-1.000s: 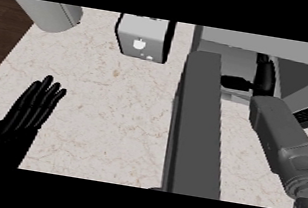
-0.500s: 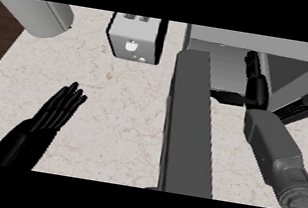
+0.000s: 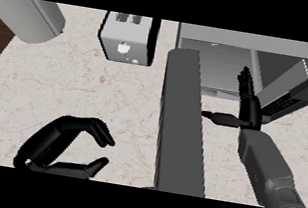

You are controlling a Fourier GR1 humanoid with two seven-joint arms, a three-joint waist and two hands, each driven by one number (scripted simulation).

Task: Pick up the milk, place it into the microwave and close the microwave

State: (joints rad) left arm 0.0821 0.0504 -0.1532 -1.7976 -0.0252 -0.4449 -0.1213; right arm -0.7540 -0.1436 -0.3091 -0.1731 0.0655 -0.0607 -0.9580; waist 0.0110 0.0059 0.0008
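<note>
Worktop (image 3: 62, 86): I read a pale, marble-like stone top with faint tan veining; a dark wood strip borders it at the left and at the top right.

Microwave (image 3: 225, 51): grey box at the upper right, flat matte faces, cavity open toward me.

Microwave door (image 3: 181, 125): long, flat, dark grey slab, swung out; it runs from the cavity down the middle of the view.

Control panel: grey, box-like part of the microwave with a darker keypad patch, at the right side of the cavity. I can make out no milk carton.

Right robot hand (image 3: 250, 98): black, fingers straight and pointing into the cavity, thumb stuck out to the left. It lies just beside the control panel's left side; I cannot tell whether it touches. It grips nothing.

Right forearm (image 3: 269, 172): grey, smooth cylinder, rising from the lower right edge.

Left robot hand (image 3: 68, 145): black, low left over the worktop, fingers and thumb curled into a hook around bare air.

Toaster (image 3: 128, 38): grey metal box, two top slots, small white mark on its front.

Cylinder (image 3: 25, 17): smooth, light grey, rounded body at the top left; I cannot identify it.
</note>
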